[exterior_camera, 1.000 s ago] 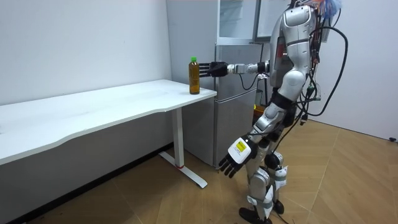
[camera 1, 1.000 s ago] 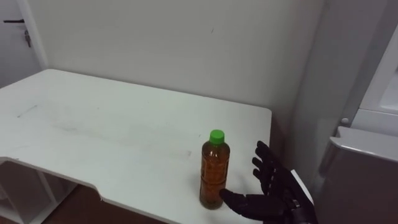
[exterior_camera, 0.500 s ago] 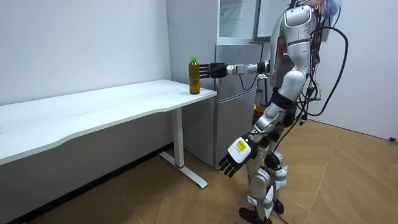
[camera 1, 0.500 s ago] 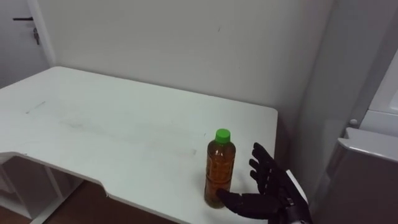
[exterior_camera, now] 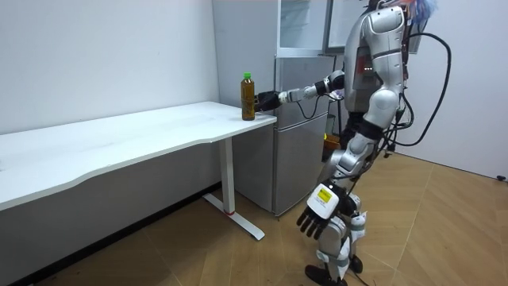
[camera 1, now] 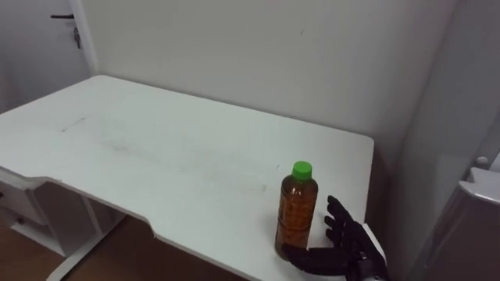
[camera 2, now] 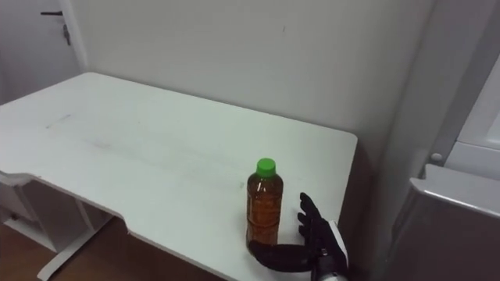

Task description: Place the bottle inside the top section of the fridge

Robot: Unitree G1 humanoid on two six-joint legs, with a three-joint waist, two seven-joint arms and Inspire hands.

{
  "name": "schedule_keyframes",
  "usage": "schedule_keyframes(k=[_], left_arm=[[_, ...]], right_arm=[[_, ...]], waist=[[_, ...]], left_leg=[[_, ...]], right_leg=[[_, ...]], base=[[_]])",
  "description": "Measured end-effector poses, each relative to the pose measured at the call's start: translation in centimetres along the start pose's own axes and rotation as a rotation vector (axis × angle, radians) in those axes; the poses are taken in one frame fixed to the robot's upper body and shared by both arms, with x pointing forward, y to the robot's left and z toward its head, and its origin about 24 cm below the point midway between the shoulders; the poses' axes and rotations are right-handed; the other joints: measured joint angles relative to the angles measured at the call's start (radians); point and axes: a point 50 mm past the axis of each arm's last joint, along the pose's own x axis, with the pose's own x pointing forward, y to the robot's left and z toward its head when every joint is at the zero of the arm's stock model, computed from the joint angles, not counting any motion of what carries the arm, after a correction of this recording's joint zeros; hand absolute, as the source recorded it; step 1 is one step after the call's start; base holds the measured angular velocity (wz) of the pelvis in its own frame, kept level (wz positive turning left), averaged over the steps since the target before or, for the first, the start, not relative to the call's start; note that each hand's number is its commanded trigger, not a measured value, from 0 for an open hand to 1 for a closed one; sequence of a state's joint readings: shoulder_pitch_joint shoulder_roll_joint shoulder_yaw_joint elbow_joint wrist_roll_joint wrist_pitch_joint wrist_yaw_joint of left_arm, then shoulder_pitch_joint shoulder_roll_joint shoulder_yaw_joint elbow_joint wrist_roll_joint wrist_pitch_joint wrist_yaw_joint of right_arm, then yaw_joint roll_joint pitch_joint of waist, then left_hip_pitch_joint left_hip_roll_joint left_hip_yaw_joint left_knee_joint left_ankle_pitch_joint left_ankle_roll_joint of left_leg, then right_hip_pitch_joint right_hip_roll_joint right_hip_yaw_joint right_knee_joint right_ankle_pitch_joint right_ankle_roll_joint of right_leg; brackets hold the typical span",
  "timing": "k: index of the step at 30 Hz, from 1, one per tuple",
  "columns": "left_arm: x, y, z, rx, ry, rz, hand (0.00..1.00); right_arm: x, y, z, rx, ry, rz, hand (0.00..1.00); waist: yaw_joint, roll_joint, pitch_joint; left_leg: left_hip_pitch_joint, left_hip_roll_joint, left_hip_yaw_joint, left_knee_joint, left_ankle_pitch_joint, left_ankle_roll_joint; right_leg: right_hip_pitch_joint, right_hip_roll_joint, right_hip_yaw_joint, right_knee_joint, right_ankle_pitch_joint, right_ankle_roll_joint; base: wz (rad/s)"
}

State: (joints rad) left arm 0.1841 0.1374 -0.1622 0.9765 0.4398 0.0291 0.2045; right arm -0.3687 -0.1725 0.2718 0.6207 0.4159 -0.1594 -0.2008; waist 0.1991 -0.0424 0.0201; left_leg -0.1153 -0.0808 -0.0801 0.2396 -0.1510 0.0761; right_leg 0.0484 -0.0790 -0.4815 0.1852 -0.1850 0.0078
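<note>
A clear bottle (camera 1: pixel 295 209) of brown drink with a green cap stands upright on the white table (camera 1: pixel 156 148), close to its right front corner. My right hand (camera 1: pixel 344 243) is just to the right of the bottle, open, with its fingers spread and pointing up. Its thumb reaches along the table to the bottle's foot. In the room view the bottle (exterior_camera: pixel 248 97) and right hand (exterior_camera: pixel 267 100) meet at the table's end. My left hand (exterior_camera: pixel 318 216) hangs open beside my leg. The fridge (exterior_camera: pixel 302 119) stands right behind the table's end.
The fridge's grey side and white upper part (camera 2: pixel 461 187) rise close on the right of the table. A white wall (camera 1: pixel 258 55) runs behind the table, with a door (camera 1: pixel 55 39) at the far left. I stand on wooden floor beside the fridge.
My right arm has dropped from level to slanting down, and the hand sits lower and closer against the bottle's foot. My left hand has moved slightly back. The eye views have shifted; the bottle stands where it was.
</note>
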Motion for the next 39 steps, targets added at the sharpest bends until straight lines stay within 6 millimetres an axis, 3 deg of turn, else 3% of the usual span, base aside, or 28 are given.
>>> schedule_keyframes(k=[9, 18, 21, 26, 30, 39], left_arm=[[0.4, 0.4, 0.8, 0.003, -0.011, 0.002, 0.0], [0.5, 0.6, 1.3, 0.001, -0.03, 0.007, 0.0], [0.6, 0.6, 1.4, 0.0, -0.035, 0.008, 0.0], [0.7, 0.7, 1.7, 0.007, -0.045, 0.011, 0.0], [0.7, 0.8, 1.8, 0.02, -0.054, 0.007, 0.0], [1.0, 1.1, 2.2, -0.027, -0.052, 0.005, 0.0]], right_arm=[[0.8, -0.6, 1.1, 0.015, -0.05, -0.053, 0.0], [1.6, -1.3, 1.6, 0.013, -0.061, -0.09, 0.0], [1.7, -1.5, 1.9, -0.008, -0.07, -0.095, 0.0], [1.8, -2.1, 2.3, -0.036, -0.084, -0.103, 0.0], [2.0, -2.0, 2.7, -0.04, -0.095, -0.098, 0.0], [2.1, -1.4, 3.1, -0.07, -0.117, -0.075, 0.0]], waist=[[0.002, 0.005, 0.002], [0.008, 0.005, 0.0035], [0.015, 0.004, 0.0102], [0.026, 0.002, 0.0106], [0.026, -0.006, 0.0156], [0.034, -0.018, 0.0117]], left_leg=[[-0.087, -0.005, -0.013, 0.036, 0.016, 0.002], [-0.123, -0.012, -0.011, 0.053, 0.027, 0.007], [-0.13, -0.015, -0.011, 0.053, 0.034, 0.008], [-0.138, -0.017, -0.015, 0.052, 0.038, 0.009], [-0.142, -0.016, -0.015, 0.05, 0.039, 0.008], [-0.157, -0.016, -0.018, 0.05, 0.04, 0.007]], right_leg=[[-0.078, -0.01, -0.013, 0.039, -0.002, -0.004], [-0.133, -0.027, 0.008, 0.086, -0.017, -0.006], [-0.14, -0.035, 0.004, 0.09, -0.022, -0.006], [-0.149, -0.041, -0.012, 0.092, -0.022, -0.007], [-0.154, -0.04, -0.014, 0.091, -0.022, -0.008], [-0.171, -0.041, -0.015, 0.093, -0.02, -0.01]], base=[[0.05], [0.0], [0.01], [0.02], [0.0], [0.0]])
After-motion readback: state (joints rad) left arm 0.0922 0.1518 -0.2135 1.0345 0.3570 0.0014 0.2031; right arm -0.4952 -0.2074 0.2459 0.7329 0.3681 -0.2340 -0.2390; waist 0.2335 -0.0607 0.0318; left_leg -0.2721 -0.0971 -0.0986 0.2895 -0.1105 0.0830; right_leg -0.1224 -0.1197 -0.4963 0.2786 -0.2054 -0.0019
